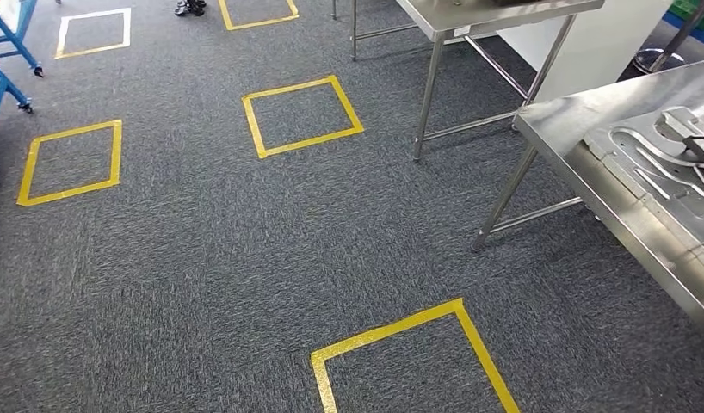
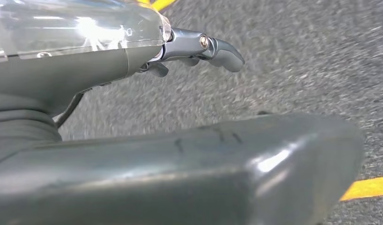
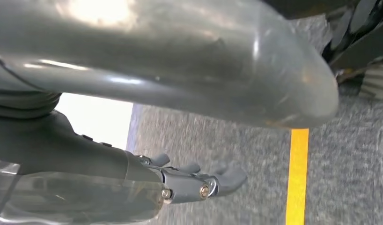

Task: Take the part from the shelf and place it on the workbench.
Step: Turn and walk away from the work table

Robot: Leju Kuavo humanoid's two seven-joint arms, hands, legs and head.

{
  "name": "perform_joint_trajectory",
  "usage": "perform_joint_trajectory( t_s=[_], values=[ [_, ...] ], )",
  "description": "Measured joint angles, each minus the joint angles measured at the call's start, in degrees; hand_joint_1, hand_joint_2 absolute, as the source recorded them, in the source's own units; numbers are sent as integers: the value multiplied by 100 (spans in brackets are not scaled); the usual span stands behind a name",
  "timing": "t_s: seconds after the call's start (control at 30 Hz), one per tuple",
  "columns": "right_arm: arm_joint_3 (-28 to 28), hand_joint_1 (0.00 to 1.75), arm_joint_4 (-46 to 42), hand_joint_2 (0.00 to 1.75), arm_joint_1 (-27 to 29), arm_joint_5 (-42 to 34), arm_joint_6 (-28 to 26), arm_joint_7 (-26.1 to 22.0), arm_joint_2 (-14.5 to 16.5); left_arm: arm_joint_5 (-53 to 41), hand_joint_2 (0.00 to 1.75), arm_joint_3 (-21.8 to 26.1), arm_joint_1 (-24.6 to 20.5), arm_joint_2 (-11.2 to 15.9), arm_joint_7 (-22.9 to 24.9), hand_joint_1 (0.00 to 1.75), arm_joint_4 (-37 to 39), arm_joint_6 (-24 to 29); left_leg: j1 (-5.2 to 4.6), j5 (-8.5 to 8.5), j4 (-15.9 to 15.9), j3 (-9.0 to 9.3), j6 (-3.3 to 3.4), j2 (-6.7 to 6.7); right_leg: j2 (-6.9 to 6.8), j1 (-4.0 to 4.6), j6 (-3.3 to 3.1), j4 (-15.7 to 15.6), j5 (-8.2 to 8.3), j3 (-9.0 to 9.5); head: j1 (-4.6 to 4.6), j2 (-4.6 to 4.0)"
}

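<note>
- A flat metal part [image 1: 654, 159] with curved cut-out slots lies on the steel workbench [image 1: 572, 116] at the right of the head view; whether it is the task's own part or a fixture already lying there I cannot tell, and I see no shelf to settle it.
- Judged by its look, it is stiff, fairly heavy sheet metal with a slick surface and perhaps sharp edges; a hold across an outer edge or through one of the slots would seem surest (a pinch on the flat face would likely slip).
- The left hand [image 2: 199, 49] hangs over the carpet [image 1: 202, 258], fingers spread and loosely extended, holding nothing.
- The right hand [image 3: 199, 180] likewise hangs released over the carpet, beside a yellow tape line [image 3: 297, 173]; nothing is in it.
- Yellow tape squares [image 1: 301, 116] mark the floor; a second steel table [image 1: 469, 17] stands further off; a blue frame [image 1: 13, 52] sits at the far left.
</note>
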Motion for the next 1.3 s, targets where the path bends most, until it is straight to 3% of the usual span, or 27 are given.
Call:
perform_joint_trajectory(
  t_s=[0.07, 0.1, 0.13, 0.23, 0.3, 0.37, 0.43, 0.5, 0.57, 0.6, 0.63, 0.67, 0.73, 0.8, 0.87, 0.9, 0.97, 1.03, 1.07, 1.1, 1.13, 1.2, 1.27, 1.3],
  values=[
    [26, 0, 6, 0, 2, 15, 9, 2, -11, -4, 0, 10, 10, -4, 41, 0, 1, 1, 41, -236, 630, -286, -43, 72, -166, 13, -4, 6, -11, 0, 0, 0],
    [37, 0, 8, 0, -1, 17, 12, 2, -17, -11, 0, 14, 20, -6, 56, 0, 2, 1, 59, -206, 683, -297, -61, 90, -242, 14, 4, 9, -20, 4, 0, 0],
    [46, 0, 8, 0, -6, 17, 13, 2, -21, -19, 0, 16, 30, -5, 66, 0, 2, 1, 73, -78, 498, -186, -72, 121, -312, 10, 18, 13, -32, 13, 0, 0],
    [56, 0, 8, 0, -11, 13, 8, 0, -31, -61, 0, 17, 26, 3, 78, 0, 2, -5, 67, 352, -618, 426, -49, 368, -497, 18, 100, 28, -87, 62, 1, 0],
    [59, 0, 8, 0, -23, -1, -1, 1, -42, -103, 0, 16, 20, 4, 78, 0, 3, -25, 32, 392, -879, 546, 13, 423, -582, 38, 172, 32, -106, 83, 2, 0],
    [60, 0, 8, 0, -58, -19, -4, 3, -46, -151, 0, 9, 33, 7, 75, 0, 4, -50, 21, 420, -899, 527, 90, 322, -623, 21, 250, 29, -117, 103, 2, 0],
    [60, 0, 8, 0, -70, -29, -3, 7, -60, -189, 0, -7, 33, 11, 70, 0, 4, -69, 27, 457, -943, 529, 172, 229, -423, -12, 306, 211, -272, 36, 3, 0],
    [60, 0, 11, 0, -51, -34, 0, 11, -73, -203, 0, -21, 12, 17, 66, 0, 4, -88, 20, 485, -962, 518, 231, 131, -133, -26, 314, 830, -636, -264, 4, 0],
    [60, 0, 17, 0, -36, -51, 3, 20, -75, -230, 0, -31, -5, 25, 66, 0, 4, -121, -12, 496, -958, 495, 260, 6, -44, -25, 300, 1538, -902, -637, 4, 0],
    [60, 0, 20, 0, -30, -69, 3, 26, -76, -252, 0, -40, -7, 28, 68, 0, 5, -137, -27, 498, -952, 490, 265, -67, -33, -22, 287, 1665, -875, -720, 4, 0],
    [60, 0, 21, 0, -25, -91, 2, 29, -79, -278, 0, -53, -7, 30, 73, 0, 5, -146, -37, 499, -943, 491, 266, -144, -17, -16, 266, 1568, -732, -695, 4, 0],
    [60, 0, 21, 0, -20, -113, -1, 31, -83, -304, 0, -67, -8, 30, 80, 0, 6, -149, -43, 499, -932, 494, 265, -221, 29, -8, 238, 1269, -510, -573, 4, 0],
    [56, 0, 26, 0, -2, -143, -4, 31, -99, -377, 0, -116, -26, 29, 115, 0, 15, -152, -47, 499, -900, 478, 244, -358, 304, 8, 172, 519, -134, -261, 4, 0],
    [51, 0, 33, 0, -2, -151, -3, 31, -116, -451, 0, -181, -55, 31, 150, 0, 26, -161, -35, 514, -886, 434, 185, -481, 484, 28, 134, 165, -29, -128, 4, 0],
    [48, 0, 34, 0, -26, -155, 4, 32, -118, -490, 0, -231, -69, 40, 154, 0, 28, -187, -20, 547, -905, 401, 105, -605, 382, 34, 98, 114, -8, -114, 4, 0],
    [48, 0, 34, 0, -35, -156, 10, 33, -115, -502, 0, -249, -68, 52, 145, 0, 28, -203, -24, 534, -881, 383, 79, -570, 309, 27, 67, 72, 15, -91, 4, 0],
    [47, 0, 34, 0, -31, -154, 19, 36, -111, -511, 0, -286, -74, 74, 120, 0, 29, -231, -36, 328, -564, 229, 35, -303, 141, 4, 4, -9, 55, -51, 2, 0],
    [46, 0, 36, 0, -7, -152, 21, 37, -111, -515, 0, -314, -96, 83, 91, 0, 30, -244, -9, -63, 161, -110, -13, -11, -37, 25, -29, -22, 53, -42, 0, 0],
    [45, 0, 36, 0, 2, -152, 21, 37, -112, -515, 0, -322, -104, 85, 82, 0, 31, -244, 13, -203, 505, -267, -40, 42, -126, 34, -31, -20, 47, -44, 0, 0],
    [45, 0, 37, 0, 4, -152, 21, 37, -113, -515, 0, -326, -104, 89, 77, 0, 31, -244, 33, -240, 684, -340, -65, 72, -207, 37, -27, -18, 40, -43, 0, 0],
    [44, 0, 37, 0, 2, -152, 21, 36, -113, -515, 0, -329, -100, 96, 74, 0, 31, -244, 54, -167, 638, -299, -87, 97, -282, 36, -17, -16, 30, -39, 0, 0],
    [42, 0, 37, 0, -8, -167, 22, 32, -111, -525, 0, -342, -98, 116, 68, 0, 31, -251, 81, 177, -50, 102, -109, 246, -421, 32, 24, -3, -2, -7, 0, 0],
    [34, 0, 37, 0, -10, -203, 20, 21, -110, -546, 0, -360, -123, 132, 64, 0, 31, -265, 61, 395, -733, 486, -76, 435, -540, 53, 91, 26, -51, 25, 2, 0],
    [31, 0, 37, 0, -15, -217, 19, 13, -111, -555, 0, -367, -133, 137, 63, 0, 31, -276, 45, 420, -881, 561, -41, 481, -590, 67, 126, 36, -70, 38, 4, 0]
  ],
)
